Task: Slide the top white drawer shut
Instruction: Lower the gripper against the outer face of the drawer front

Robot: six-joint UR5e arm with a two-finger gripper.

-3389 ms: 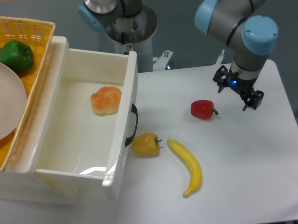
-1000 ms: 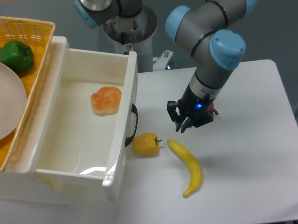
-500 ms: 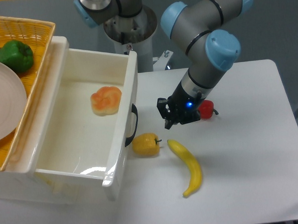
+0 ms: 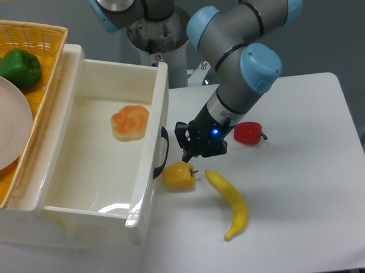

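The top white drawer (image 4: 150,193) stands pulled far out to the right, its curved black handle (image 4: 164,151) on the front panel. An orange-brown bread roll lies inside it. My gripper (image 4: 201,151) hangs well above the table just right of the handle, a small gap from it, and above the yellow pepper (image 4: 178,176). Its fingers look closed and hold nothing.
A yellow wicker basket (image 4: 47,64) on top of the cabinet holds a green pepper (image 4: 18,67) and a white plate (image 4: 4,127). A banana (image 4: 230,201) and a red pepper (image 4: 248,133) lie on the table right of the drawer front.
My gripper has moved left and slightly down across the table, from beside the red pepper to just short of the drawer handle. The drawer and the food have not moved.
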